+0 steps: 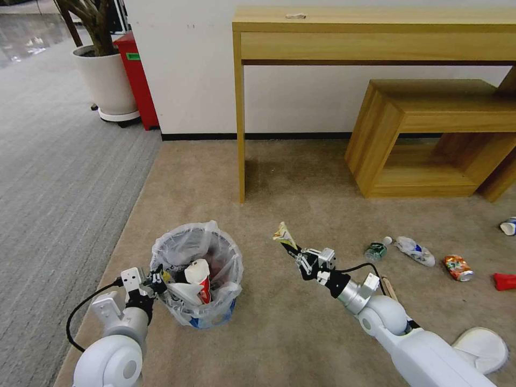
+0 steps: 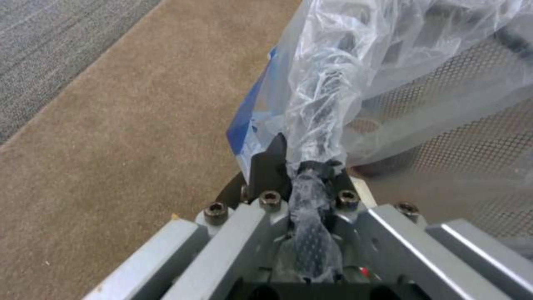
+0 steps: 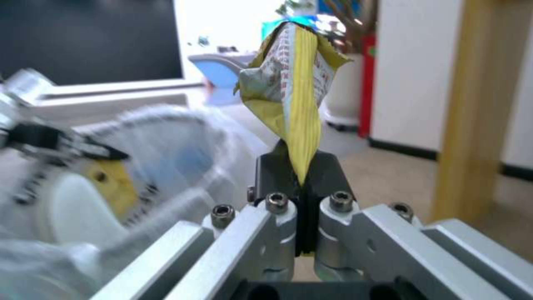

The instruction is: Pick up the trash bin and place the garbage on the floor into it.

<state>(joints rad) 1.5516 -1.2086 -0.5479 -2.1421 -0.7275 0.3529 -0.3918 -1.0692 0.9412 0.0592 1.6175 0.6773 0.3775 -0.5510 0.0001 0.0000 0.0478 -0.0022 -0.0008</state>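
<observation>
The trash bin [image 1: 196, 275] stands on the beige floor [image 1: 279, 322], lined with a clear bag and holding a white slipper and a red-white carton. My left gripper [image 1: 156, 280] is shut on its near-left rim; the left wrist view shows the fingers [image 2: 266, 166] pinching the bag [image 2: 327, 104] and mesh wall. My right gripper [image 1: 299, 257] is shut on a crumpled yellow wrapper [image 1: 283, 235] [image 3: 294, 91], held in the air to the right of the bin. More garbage lies at the right: a green bottle [image 1: 375, 250], a clear bottle [image 1: 415, 251], an orange can [image 1: 458, 267], a red wrapper [image 1: 504, 281].
A white slipper [image 1: 482, 348], a wooden stick [image 1: 388, 287] and a blue-white cup [image 1: 508, 226] lie near my right arm. A wooden console table [image 1: 376, 32] and low bench [image 1: 430, 134] stand at the wall. A planter [image 1: 105, 80] and grey carpet [image 1: 54, 161] are on the left.
</observation>
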